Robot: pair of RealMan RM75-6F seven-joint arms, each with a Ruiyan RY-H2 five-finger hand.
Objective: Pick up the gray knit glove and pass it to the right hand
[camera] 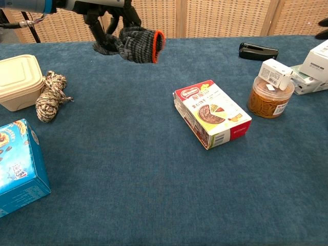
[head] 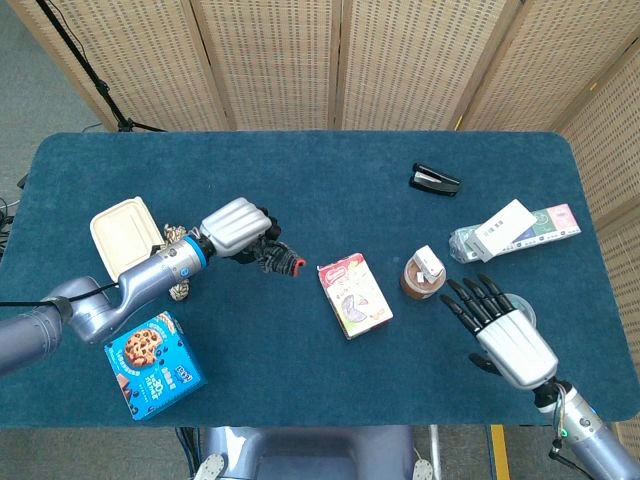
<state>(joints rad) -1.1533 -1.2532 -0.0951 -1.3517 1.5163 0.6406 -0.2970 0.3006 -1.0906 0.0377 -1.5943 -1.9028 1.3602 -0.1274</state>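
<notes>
Grey-blue arms, blue wrist ring; silver-backed robot hand, black fingers.

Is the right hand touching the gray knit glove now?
Apart. In the head view the right hand hovers open near the clip jar, while the gray knit glove hangs from the left hand, the snack box between them.

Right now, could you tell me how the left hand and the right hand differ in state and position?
The left hand grips the gray knit glove, lifted off the table; the right hand holds nothing. The left hand's fingers curl around the glove, while the right hand's are spread apart. The left hand is beside the cream container; the right hand is near the jar. Both are silver-backed with dark fingers.
</notes>
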